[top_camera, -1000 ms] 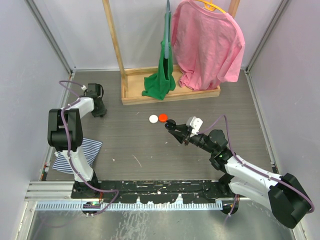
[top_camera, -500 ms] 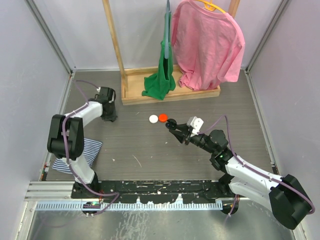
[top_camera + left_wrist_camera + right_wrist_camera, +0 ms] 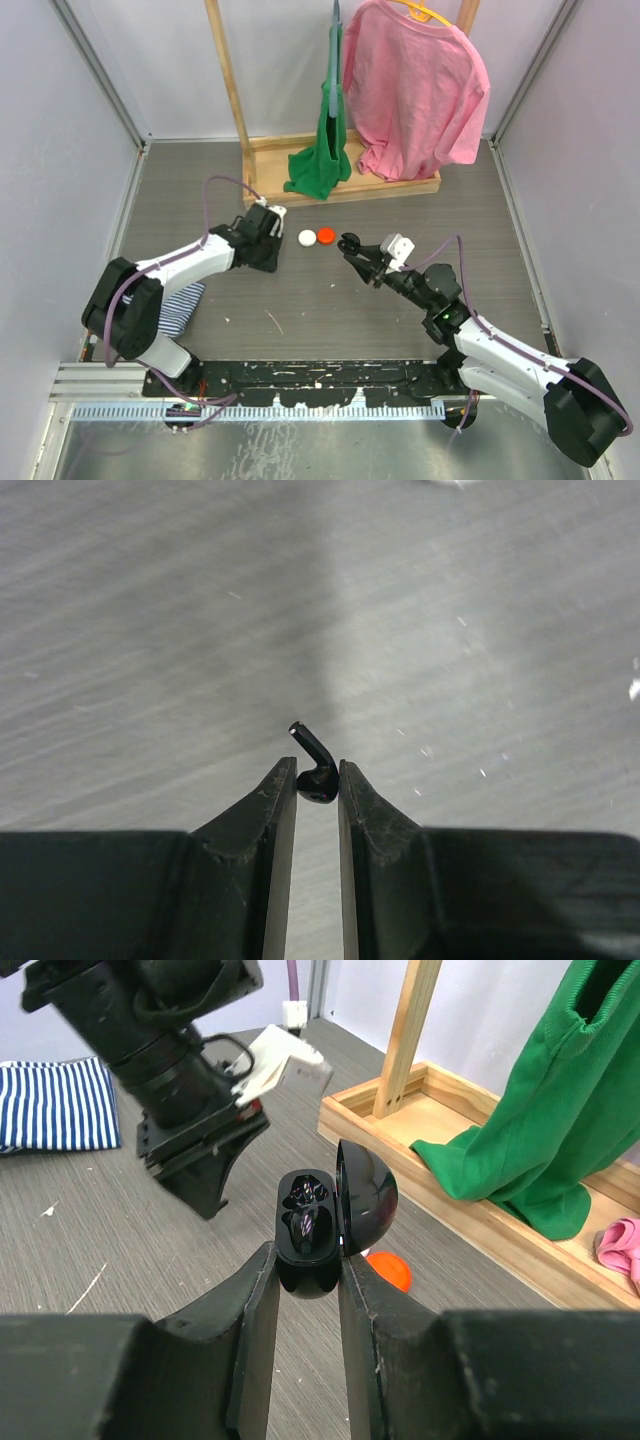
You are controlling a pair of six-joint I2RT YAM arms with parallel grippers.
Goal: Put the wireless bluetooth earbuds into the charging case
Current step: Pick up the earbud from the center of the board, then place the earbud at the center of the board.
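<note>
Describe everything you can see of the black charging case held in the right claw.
The glossy black, rounded, plastic-looking charging case is open. Its domed lid stands hinged out to one side, baring two dark moulded wells. Whether either well is filled cannot be told. Its lower body is pinched between the two fingers of the right claw, and the open end sticks out beyond the fingertips. Nothing else touches it.

My two arms
My left arm (image 3: 185, 262) and right arm (image 3: 500, 345) had white shells, black joints, and a purple cable (image 3: 220, 179) apiece.
</note>
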